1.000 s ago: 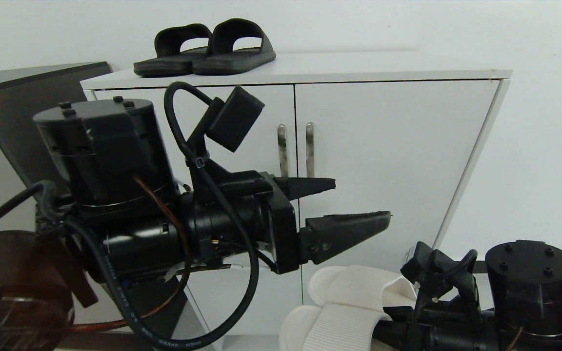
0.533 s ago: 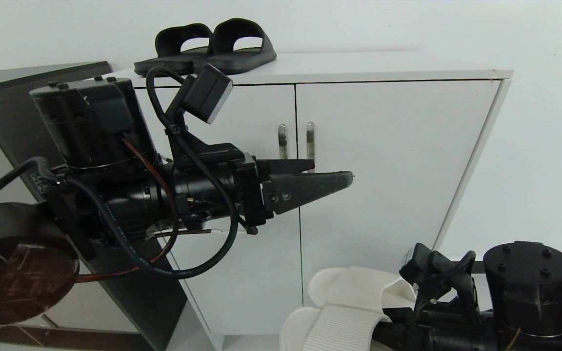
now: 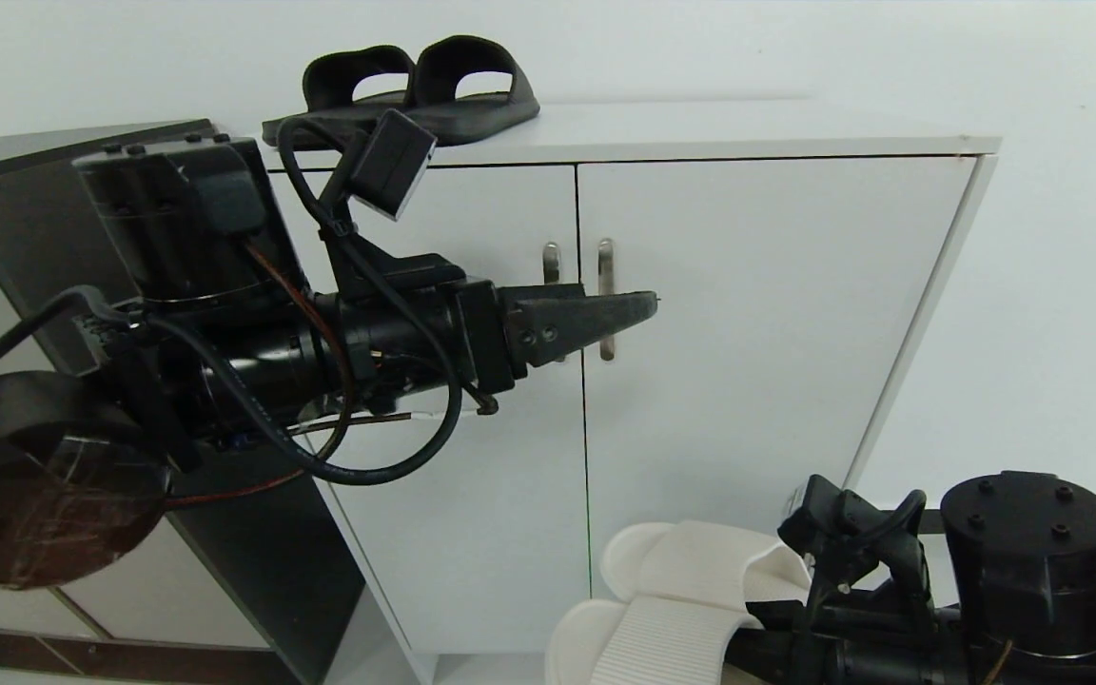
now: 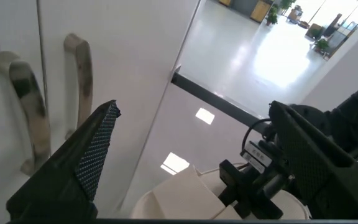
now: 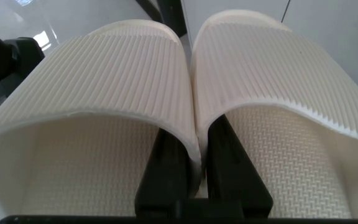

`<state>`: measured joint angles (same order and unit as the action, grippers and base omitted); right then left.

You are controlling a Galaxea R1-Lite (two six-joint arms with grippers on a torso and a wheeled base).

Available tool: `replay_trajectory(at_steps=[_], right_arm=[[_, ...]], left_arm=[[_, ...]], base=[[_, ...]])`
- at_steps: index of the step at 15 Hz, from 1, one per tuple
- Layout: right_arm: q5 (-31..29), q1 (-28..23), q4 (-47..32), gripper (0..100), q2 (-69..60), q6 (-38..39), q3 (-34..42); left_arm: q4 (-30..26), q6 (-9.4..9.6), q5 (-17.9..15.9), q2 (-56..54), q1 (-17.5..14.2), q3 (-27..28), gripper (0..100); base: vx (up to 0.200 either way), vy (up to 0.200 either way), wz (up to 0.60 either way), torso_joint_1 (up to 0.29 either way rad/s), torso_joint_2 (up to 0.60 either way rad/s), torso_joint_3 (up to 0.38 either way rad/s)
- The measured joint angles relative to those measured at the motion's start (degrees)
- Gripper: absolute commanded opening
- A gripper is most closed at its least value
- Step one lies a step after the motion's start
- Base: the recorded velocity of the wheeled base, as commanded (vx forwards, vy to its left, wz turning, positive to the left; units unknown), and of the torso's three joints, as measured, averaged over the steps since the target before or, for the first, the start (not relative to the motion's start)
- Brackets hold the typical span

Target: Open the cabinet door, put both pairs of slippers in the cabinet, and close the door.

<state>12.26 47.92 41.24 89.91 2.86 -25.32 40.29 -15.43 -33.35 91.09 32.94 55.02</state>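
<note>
The white cabinet (image 3: 757, 285) has both doors shut, with two metal handles (image 3: 605, 285) at the middle seam. A pair of black slippers (image 3: 405, 95) lies on its top. My left gripper (image 3: 643, 304) is level with the handles, right in front of them, and turned on its side. In the left wrist view this gripper (image 4: 193, 111) is open, and the handles (image 4: 82, 81) stand just beyond one finger (image 4: 86, 155). My right gripper (image 5: 194, 177) is shut on the inner straps of a pair of white slippers (image 5: 253, 93), held low before the right door (image 3: 681, 580).
A dark grey cabinet (image 3: 15, 209) stands against the white cabinet's left side. A bare white wall (image 3: 1062, 285) lies to the right, with a glossy floor (image 4: 260, 74) below.
My left arm has risen from below the handles to their height. Its gripper has rolled onto its side, so the fingers now overlap in the head view. The right arm and the white slippers have stayed put.
</note>
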Motion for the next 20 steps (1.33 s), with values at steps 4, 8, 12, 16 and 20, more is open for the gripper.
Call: replay_trajectory(at_steps=[4, 8, 12, 16, 20], right_arm=[[0.11, 0.0, -0.02, 0, 0.02, -0.05, 0.07], [0.11, -0.02, -0.02, 0, 0.12, -0.05, 0.11], [0.1, 0.06, -0.05, 0, 0.28, -0.05, 0.11], [0.1, 0.04, -0.05, 0, 0.37, -0.07, 0.1], [0.34, 0.0, -0.05, 0, 0.34, -0.07, 0.16]], left_arm=[[0.09, 0.05, 0.05, 2.35, -1.05, 1.32, 100], [0.16, 0.16, 0.02, 5.28, -2.05, 2.95, 100], [0.27, 0.3, 0.43, 8.33, -2.1, 4.96, 100], [0.33, 0.27, 1.01, 11.08, -2.07, 7.28, 100], [0.43, 0.27, 1.26, 12.78, -2.13, 8.18, 0]], base=[[0.0, 0.0, 0.0, 0.0, 0.0, 0.0], [0.0, 0.0, 0.0, 0.0, 0.0, 0.0], [0.0, 0.0, 0.0, 0.0, 0.0, 0.0], [0.0, 0.0, 0.0, 0.0, 0.0, 0.0], [0.0, 0.0, 0.0, 0.0, 0.0, 0.0]])
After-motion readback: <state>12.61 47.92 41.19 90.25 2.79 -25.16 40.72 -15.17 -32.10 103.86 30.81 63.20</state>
